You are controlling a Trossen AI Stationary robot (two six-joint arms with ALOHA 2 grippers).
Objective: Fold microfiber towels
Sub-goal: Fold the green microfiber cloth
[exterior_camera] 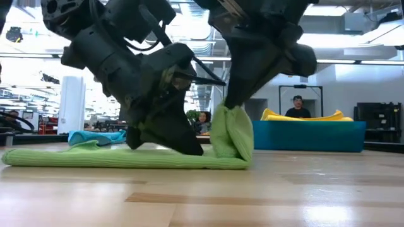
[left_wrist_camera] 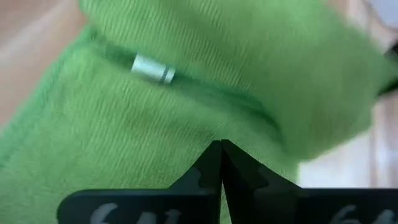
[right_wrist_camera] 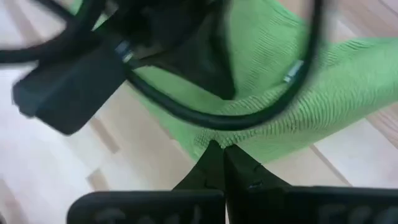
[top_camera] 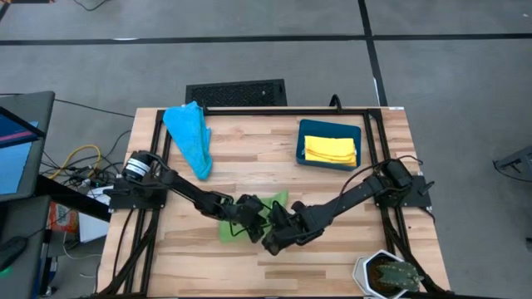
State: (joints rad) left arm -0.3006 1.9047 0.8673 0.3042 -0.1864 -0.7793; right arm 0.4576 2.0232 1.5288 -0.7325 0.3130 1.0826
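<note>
L gripper (exterior_camera: 167, 135) shut on nothing, R gripper (exterior_camera: 232, 107) clenched on soft ribbed green microfiber towel (exterior_camera: 120, 157) at table centre; R lifts a bunched fold, rest lies flat.

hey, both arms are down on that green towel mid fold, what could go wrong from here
1. The two hands, left hand and right hand, work very close together on the green towel, and a cable from one arm runs right past the other hand, so they could collide or snag.
2. The raised fold stands bunched rather than flat; it may flop crooked once let go.
3. Dragging the cloth could slide it toward the table's near edge.
</note>
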